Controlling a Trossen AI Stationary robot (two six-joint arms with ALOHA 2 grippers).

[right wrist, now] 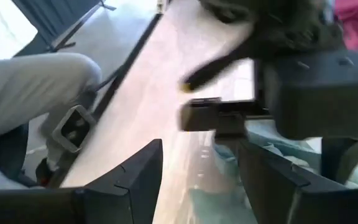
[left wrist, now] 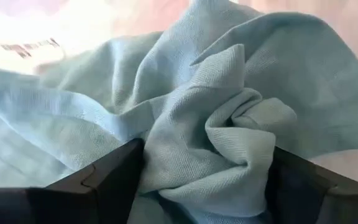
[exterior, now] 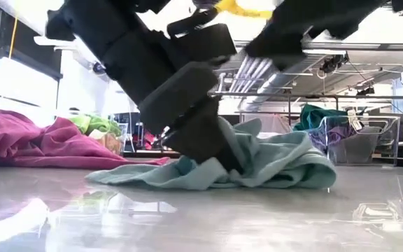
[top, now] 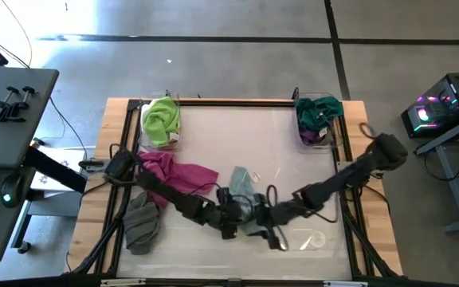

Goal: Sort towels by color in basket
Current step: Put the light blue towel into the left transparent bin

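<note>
A mint towel (top: 243,185) lies crumpled on the table's middle, toward the near edge. My left gripper (left wrist: 204,180) is open and lowered onto it, with a bunched fold of the mint towel (left wrist: 229,143) between its fingers. My right gripper (right wrist: 197,180) hangs open and empty just right of it, above the table (top: 213,131). It looks toward the left gripper (exterior: 201,143). A magenta towel (top: 178,171) and a grey towel (top: 143,223) lie on the table's left side. My left gripper stands astride a bunched fold in the middle of the mint towel (left wrist: 185,155), slanting down from the table's left. The cloth lies against the inner sides of both open fingers (left wrist: 114,177), and they are not closed on it. The towel rests slack on the table.
A clear basket at the far left holds a lime green towel (top: 162,119). Another basket (exterior: 359,143) at the far right holds dark green (top: 319,112) and purple towels. A person's leg (right wrist: 23,87) shows beyond the table's near edge.
</note>
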